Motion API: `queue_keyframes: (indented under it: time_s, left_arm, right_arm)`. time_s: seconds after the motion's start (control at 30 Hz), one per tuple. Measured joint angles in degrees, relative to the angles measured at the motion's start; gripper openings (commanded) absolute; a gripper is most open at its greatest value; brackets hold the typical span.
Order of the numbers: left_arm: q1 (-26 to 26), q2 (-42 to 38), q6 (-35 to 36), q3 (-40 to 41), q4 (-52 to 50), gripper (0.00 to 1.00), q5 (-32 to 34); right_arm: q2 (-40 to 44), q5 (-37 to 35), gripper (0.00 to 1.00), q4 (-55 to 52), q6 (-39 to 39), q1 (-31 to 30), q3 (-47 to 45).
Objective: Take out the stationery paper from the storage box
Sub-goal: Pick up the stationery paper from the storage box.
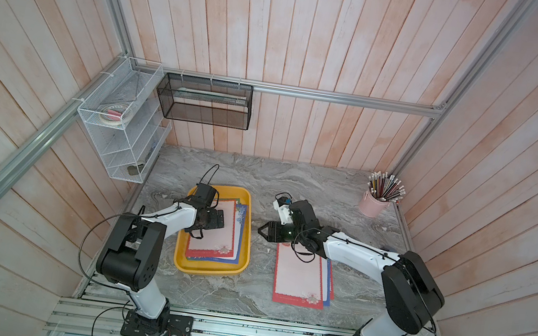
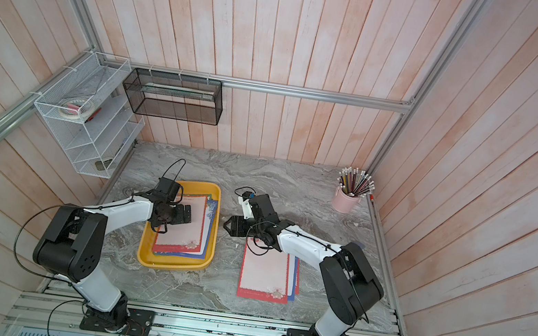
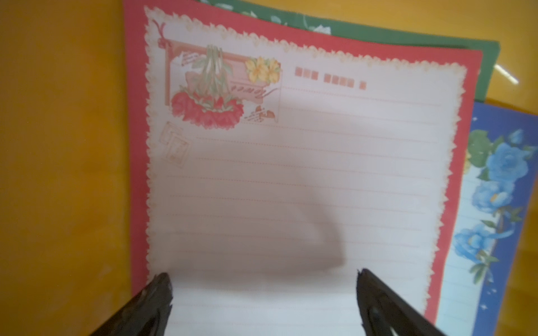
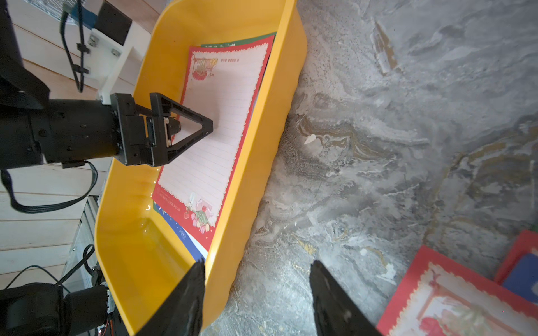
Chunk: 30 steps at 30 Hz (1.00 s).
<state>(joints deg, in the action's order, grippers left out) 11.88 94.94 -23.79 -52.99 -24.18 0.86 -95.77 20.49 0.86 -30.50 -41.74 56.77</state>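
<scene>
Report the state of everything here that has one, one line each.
storage box: flat on the table, holding sheets.
red-bordered sheet: topmost in the box, not gripped.
stack of sheets: out of the box, lying on the table.
left end effector: open, above the red-bordered sheet, contact unclear.
right end effector: open, empty, beside the box.
pink cup: upright, full of pencils.

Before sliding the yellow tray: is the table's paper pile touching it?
Apart. Both top views show bare marble table between the paper pile and the yellow tray.
</scene>
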Motion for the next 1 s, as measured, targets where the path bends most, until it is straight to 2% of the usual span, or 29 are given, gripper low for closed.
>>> queue_keyframes:
  time_s: [0.17,0.27,0.6,1.0]
  left_arm:
    - [-0.09,0.0,0.22,-0.2,0.63,0.97,-4.13]
    - [0.2,0.0,0.24,-0.96,0.5,0.97,-4.37]
    - [1.2,-1.38,0.61,-1.97,-0.72,1.0,8.68]
    - [1.22,1.79,-0.31,-3.26,-2.23,1.0,13.05]
  right_arm:
    - [-0.04,0.63,0.59,0.28,-0.76,0.0,0.0]
    - [-0.04,0.68,0.59,0.33,-0.94,0.0,0.0]
    - [-0.83,2.16,0.59,0.44,-0.94,0.0,0.42]
    - [-1.75,3.45,0.59,0.26,-0.5,0.04,0.87]
